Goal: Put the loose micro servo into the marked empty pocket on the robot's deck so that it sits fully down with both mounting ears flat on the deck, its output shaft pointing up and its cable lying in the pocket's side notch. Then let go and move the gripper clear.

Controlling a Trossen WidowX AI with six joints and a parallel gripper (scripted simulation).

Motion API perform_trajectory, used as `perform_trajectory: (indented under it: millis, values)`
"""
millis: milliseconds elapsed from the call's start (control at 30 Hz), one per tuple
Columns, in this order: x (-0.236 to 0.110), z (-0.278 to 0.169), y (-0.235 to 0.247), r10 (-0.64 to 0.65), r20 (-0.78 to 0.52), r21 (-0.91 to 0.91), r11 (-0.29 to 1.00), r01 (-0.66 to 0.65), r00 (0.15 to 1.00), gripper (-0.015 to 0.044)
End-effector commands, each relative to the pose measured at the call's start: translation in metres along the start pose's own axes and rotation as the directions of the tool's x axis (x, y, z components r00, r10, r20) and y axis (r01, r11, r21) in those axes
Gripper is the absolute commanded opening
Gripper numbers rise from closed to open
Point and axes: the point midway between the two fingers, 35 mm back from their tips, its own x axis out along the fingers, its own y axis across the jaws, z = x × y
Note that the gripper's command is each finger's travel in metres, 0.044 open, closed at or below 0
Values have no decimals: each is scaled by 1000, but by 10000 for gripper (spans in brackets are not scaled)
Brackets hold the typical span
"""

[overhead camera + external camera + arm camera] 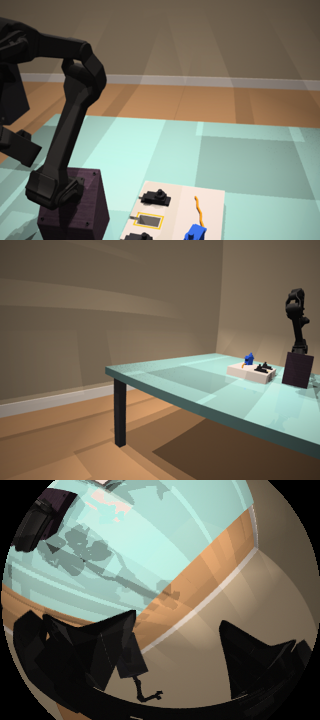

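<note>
Black fingers of the gripper (179,652) fill the wrist view's lower edge, spread wide with nothing between them, raised well away from the work. Blue micro servo (195,232) stands loose on the white deck (211,206), orange cable (199,209) trailing, beside the yellow-marked pocket (149,220), which lies open between two seated black servos (156,197); approach apparently not begun.

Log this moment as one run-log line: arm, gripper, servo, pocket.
arm: raised, folded over base | gripper: open, empty | blue servo: loose on deck, orange cable trailing | yellow-marked pocket: empty
</note>
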Motion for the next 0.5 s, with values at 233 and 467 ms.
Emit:
perform_trajectory:
  millis: [233, 467]
  values:
    - [16, -4, 2, 20, 76, 161, 986, -32, 997, 440]
    - [39, -2, 4, 41, 188, 312, 945, -99, 981, 440]
